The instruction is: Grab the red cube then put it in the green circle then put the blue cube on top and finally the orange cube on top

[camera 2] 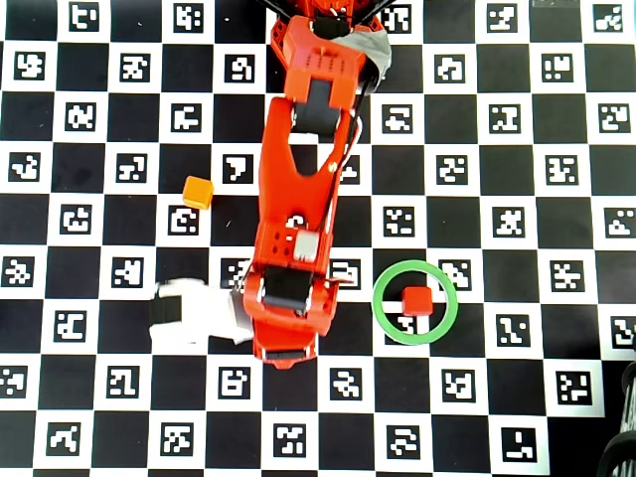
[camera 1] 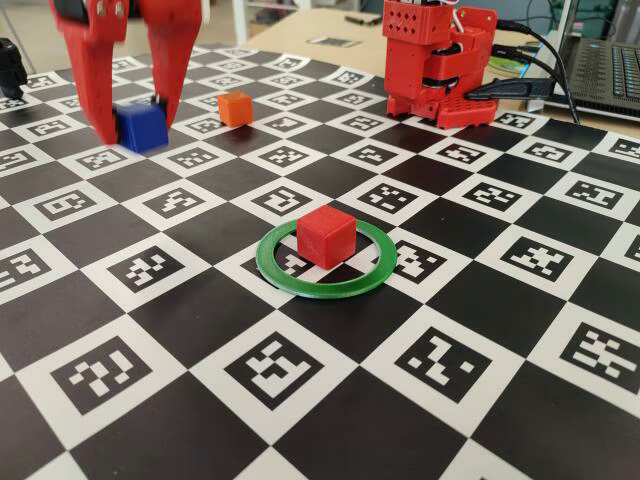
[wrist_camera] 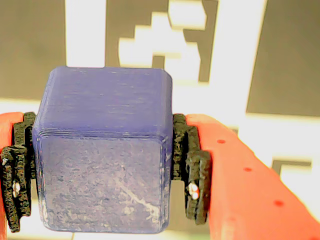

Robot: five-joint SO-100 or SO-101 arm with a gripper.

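The jaws [camera 1: 140, 125] are closed on the blue cube [camera 1: 141, 127], gripping it by two opposite sides between black pads [wrist_camera: 196, 172], at the far left of the fixed view above the checkered marker table [camera 1: 330, 420]. The red cube [camera 1: 326, 236] sits inside the green circle [camera 1: 300, 285], about at its centre, near the middle of the table and well apart from the jaws. The orange cube [camera 1: 235, 108] rests alone on the table, just beyond and to the right of the blue cube in the fixed view.
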